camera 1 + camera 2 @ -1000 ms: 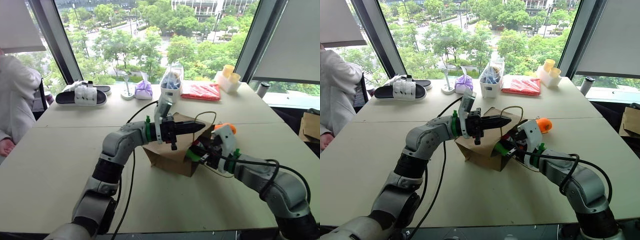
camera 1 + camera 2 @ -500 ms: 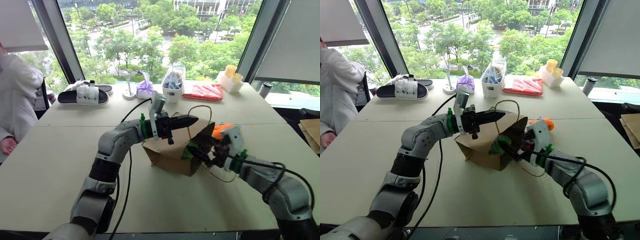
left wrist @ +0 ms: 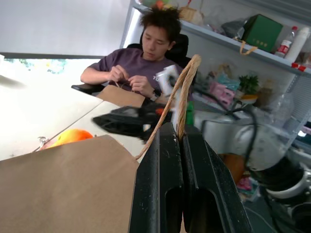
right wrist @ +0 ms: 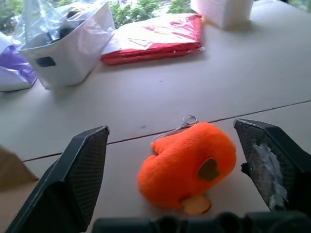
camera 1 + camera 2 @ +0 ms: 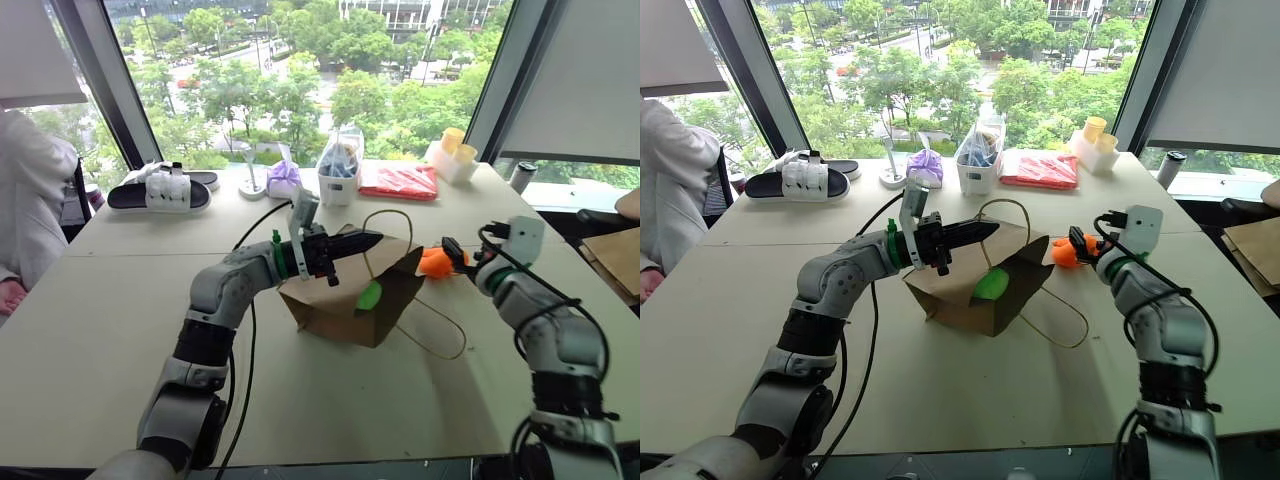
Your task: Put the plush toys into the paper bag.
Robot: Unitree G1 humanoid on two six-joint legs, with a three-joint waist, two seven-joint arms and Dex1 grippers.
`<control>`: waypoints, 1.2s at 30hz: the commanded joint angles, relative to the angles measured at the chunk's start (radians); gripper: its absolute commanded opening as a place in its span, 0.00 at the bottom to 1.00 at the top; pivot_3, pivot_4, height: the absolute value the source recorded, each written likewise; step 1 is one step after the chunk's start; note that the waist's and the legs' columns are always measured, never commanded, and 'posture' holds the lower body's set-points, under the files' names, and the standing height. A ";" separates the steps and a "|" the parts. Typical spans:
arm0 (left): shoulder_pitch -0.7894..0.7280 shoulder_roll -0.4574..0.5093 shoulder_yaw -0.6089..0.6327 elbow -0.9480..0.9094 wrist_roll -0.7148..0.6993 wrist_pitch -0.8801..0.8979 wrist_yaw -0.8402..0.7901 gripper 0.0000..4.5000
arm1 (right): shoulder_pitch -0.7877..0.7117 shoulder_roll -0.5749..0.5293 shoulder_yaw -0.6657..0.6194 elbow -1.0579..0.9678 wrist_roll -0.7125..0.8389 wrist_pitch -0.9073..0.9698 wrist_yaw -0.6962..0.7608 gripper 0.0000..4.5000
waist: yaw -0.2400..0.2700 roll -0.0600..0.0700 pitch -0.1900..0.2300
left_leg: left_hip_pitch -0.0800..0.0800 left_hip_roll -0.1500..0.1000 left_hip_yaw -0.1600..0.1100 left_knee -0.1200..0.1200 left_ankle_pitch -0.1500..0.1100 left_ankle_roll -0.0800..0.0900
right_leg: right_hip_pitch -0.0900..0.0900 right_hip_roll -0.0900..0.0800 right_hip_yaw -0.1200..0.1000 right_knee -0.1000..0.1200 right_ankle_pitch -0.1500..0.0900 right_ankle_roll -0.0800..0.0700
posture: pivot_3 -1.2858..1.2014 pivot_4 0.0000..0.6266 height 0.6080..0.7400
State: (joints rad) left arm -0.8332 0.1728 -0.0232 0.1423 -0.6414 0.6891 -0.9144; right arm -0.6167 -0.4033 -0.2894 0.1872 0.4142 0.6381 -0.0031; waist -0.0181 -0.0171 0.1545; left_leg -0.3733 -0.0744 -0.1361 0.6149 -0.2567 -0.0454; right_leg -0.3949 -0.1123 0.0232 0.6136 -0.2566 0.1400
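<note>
The brown paper bag (image 5: 335, 305) rests on the table with its mouth turned toward my right. My left gripper (image 5: 370, 239) is shut on one tan loop handle (image 3: 184, 92) and holds it up. The lime-green plush toy (image 5: 369, 296) sits in the bag's open mouth. Just right of the bag, the orange plush toy (image 5: 435, 263) lies on the table with a small key ring on it. My right gripper (image 4: 170, 131) is open, its fingers (image 4: 80, 167) standing either side of the orange toy (image 4: 187, 165) without touching it.
Along the far edge stand a black-and-white slipper (image 5: 160, 190), a purple pouch (image 5: 284, 179), a white tub holding a clear plastic bag (image 5: 340, 170), a red packet (image 5: 402, 181) and a white box with yellow cups (image 5: 452, 158). A person in white (image 5: 30, 210) is at the left.
My right gripper has opened, left the green toy in the bag's mouth and swung right to the orange toy. The left gripper still holds the handle.
</note>
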 commanded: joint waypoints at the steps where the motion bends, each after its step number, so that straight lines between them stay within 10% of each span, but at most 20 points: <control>1: -0.015 0.002 0.020 -0.024 -0.005 -0.020 0.011 0.00 | -0.105 0.033 0.016 0.210 -0.083 -0.089 -0.056 0.99 | 0.003 0.000 0.000 | 0.000 0.000 0.000 0.000 0.003 -0.006 | 0.000 0.000 0.000 0.000 0.000 0.000 | 0.52 0.24 1.00; 9: 0.014 0.016 0.041 -0.069 -0.017 -0.013 0.053 0.00 | -0.229 0.056 0.063 0.538 -0.206 -0.199 -0.089 0.94 | -0.002 0.000 0.000 | -0.001 -0.001 0.000 -0.001 0.003 -0.006 | 0.000 -0.002 0.000 -0.001 0.000 0.000 | 0.52 0.24 1.00; 19: 0.011 0.010 0.043 -0.068 -0.022 -0.017 0.067 0.00 | -0.227 0.041 0.063 0.573 -0.248 -0.279 -0.047 0.02 | -0.020 0.000 0.000 | 0.001 -0.001 0.000 0.000 0.003 -0.005 | 0.002 0.000 0.000 -0.001 0.000 0.000 | 0.52 0.24 1.00; 26: -0.018 -0.004 0.047 -0.056 -0.030 -0.019 0.064 0.00 | -0.019 -0.082 0.113 -0.025 -0.212 -0.240 0.197 0.01 | -0.019 0.001 0.000 | -0.001 -0.001 -0.001 -0.001 0.003 -0.006 | 0.000 0.000 0.000 -0.001 0.000 0.000 | 0.52 0.24 1.00; 36: -0.074 -0.009 0.063 0.008 -0.064 0.013 0.032 0.00 | 0.378 -0.302 -0.072 -0.818 0.239 0.240 0.433 0.01 | 0.004 -0.001 0.001 | 0.001 0.000 0.000 0.001 -0.003 0.004 | 0.005 0.000 -0.001 -0.003 -0.001 0.001 | 0.52 0.24 1.00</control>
State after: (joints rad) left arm -0.8811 0.1627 0.0263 0.1587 -0.6877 0.7074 -0.8711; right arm -0.2466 -0.6947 -0.3209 -0.5454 0.5784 0.8283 0.4213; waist -0.0138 -0.0177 0.1551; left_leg -0.3722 -0.0744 -0.1362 0.6164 -0.2592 -0.0416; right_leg -0.3904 -0.1125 0.0220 0.6108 -0.2573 0.1414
